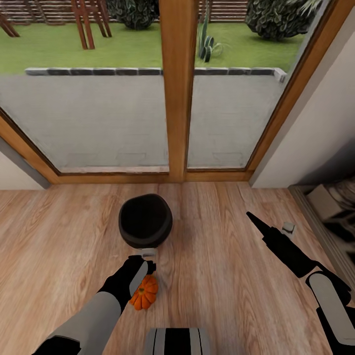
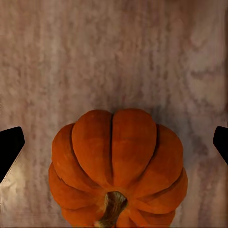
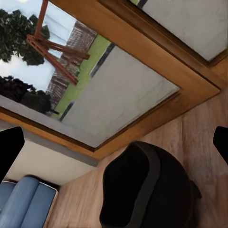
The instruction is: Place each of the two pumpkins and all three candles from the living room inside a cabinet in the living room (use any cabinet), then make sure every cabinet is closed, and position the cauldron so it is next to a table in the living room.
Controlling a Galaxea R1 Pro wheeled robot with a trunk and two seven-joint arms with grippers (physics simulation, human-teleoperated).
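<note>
One orange ribbed pumpkin [image 1: 145,294] lies on the wooden floor just in front of my base. My left gripper [image 1: 139,285] hangs straight above it, open. In the left wrist view the pumpkin [image 2: 118,166] sits between the two wide-apart black fingertips [image 2: 9,147], untouched. The black cauldron [image 1: 145,221] stands upright on the floor a short way beyond the pumpkin, near the glass door. My right gripper [image 1: 252,217] is raised to the right of the cauldron and open, with the cauldron [image 3: 147,190] ahead of it. The candles, the cabinet and the table are out of view.
A tall glass door with a wooden frame [image 1: 177,98] closes off the floor ahead, with a garden behind it. A white wall [image 1: 315,128] and a striped object [image 1: 340,207] stand at the right. A blue sofa [image 3: 23,202] stands to the left of the cauldron.
</note>
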